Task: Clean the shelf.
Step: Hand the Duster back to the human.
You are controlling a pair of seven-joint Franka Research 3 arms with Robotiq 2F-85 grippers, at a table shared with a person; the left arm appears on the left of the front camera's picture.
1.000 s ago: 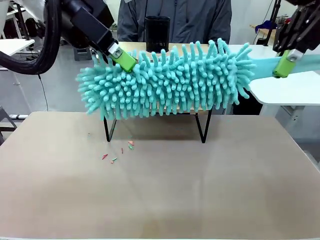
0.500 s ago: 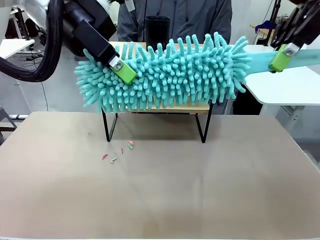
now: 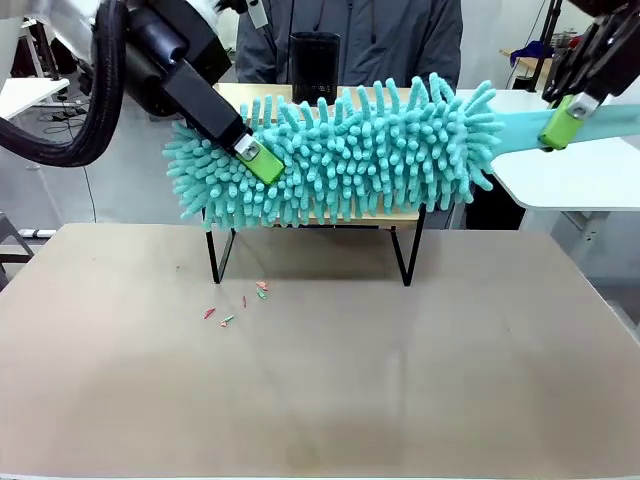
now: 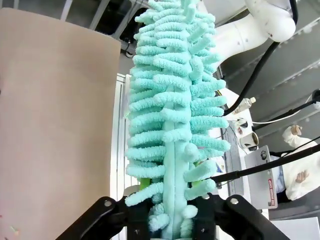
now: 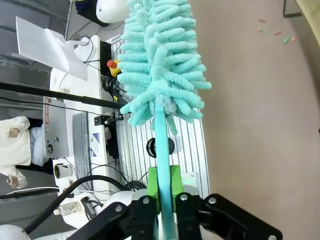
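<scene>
Worktop [image 3: 320, 380]: beige surface carrying the shelf at its far middle.
Duster [image 3: 340, 155]: large teal chenille head held level across the front of the shelf, hiding most of the upper board; flat teal handle [image 3: 520, 125] runs out past the shelf's right end.
Shelf [image 3: 405, 215]: black legs and a strip of light wooden board visible beneath the duster.
Person [image 3: 350, 30]: grey jacket, standing behind the shelf.
Black cup [image 3: 314, 65]: on the shelf's top.
Left pincer [image 3: 258, 160]: clenched on the duster head towards the shelf's left end.
Right pincer [image 3: 560, 122]: clamped on the handle, right of the shelf.
Scraps [image 3: 240, 300]: small red and green bits on the worktop, just before the shelf's left legs.
</scene>
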